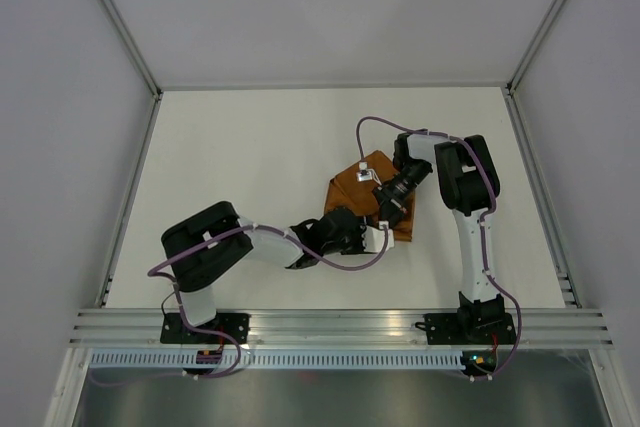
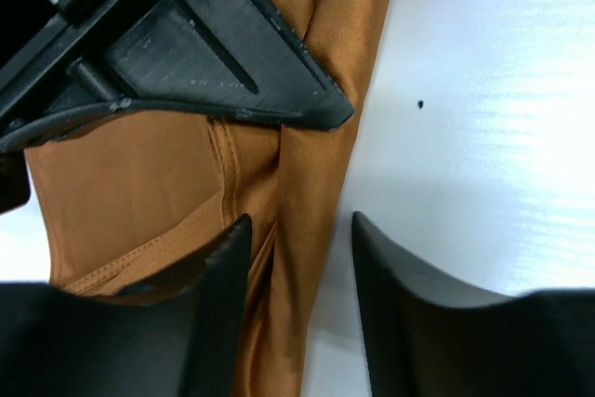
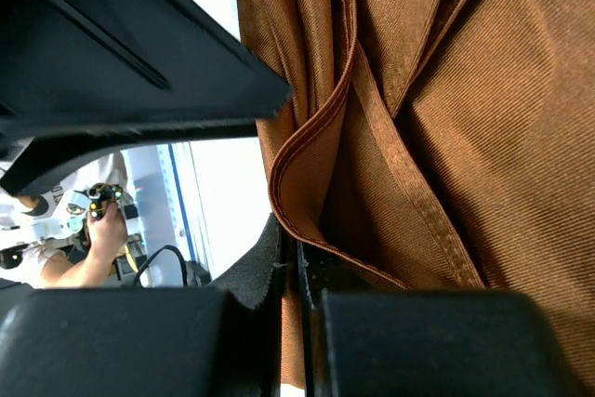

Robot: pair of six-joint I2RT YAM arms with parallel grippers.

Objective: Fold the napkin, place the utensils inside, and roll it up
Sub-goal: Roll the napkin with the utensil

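Observation:
The rust-orange napkin lies folded and bunched on the white table right of centre. My right gripper is over its near right part, and in the right wrist view the jaws are pinched shut on a hemmed fold of the napkin. My left gripper is at the napkin's near edge. In the left wrist view it is open, with a raised ridge of napkin and bare table between its fingers. The right gripper's black body hangs just above. The utensils are hidden.
The white table is bounded by grey walls with metal posts at the back and sides. An aluminium rail with both arm bases runs along the near edge. Purple cables loop off both arms.

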